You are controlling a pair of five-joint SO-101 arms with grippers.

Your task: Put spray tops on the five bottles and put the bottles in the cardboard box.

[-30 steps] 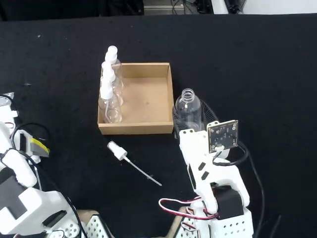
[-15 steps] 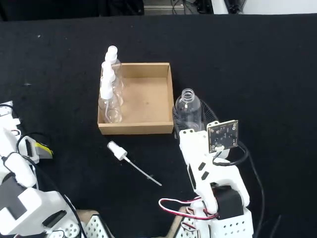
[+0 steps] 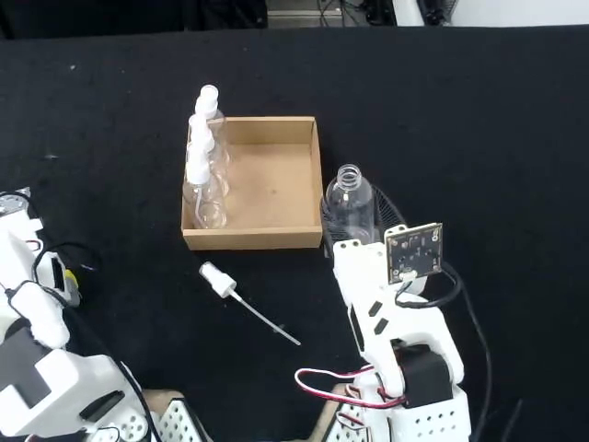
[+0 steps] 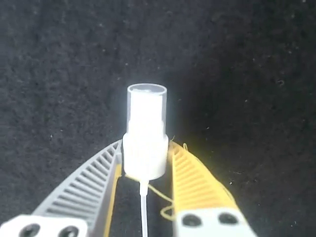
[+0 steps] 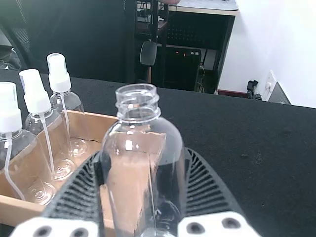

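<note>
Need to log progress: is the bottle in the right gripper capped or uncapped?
Uncapped: the bottle in the right gripper shows a bare threaded neck; a spray top sits in the left gripper.

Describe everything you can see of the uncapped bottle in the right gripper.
The uncapped bottle is clear plastic with rounded shoulders, a threaded neck and an open mouth, and it looks empty. It stands upright, clamped between the black ribbed fingers of the right gripper. In the high view it is just outside the cardboard box, by the box's near right corner. Whether its base rests on the black table cannot be told.
</note>
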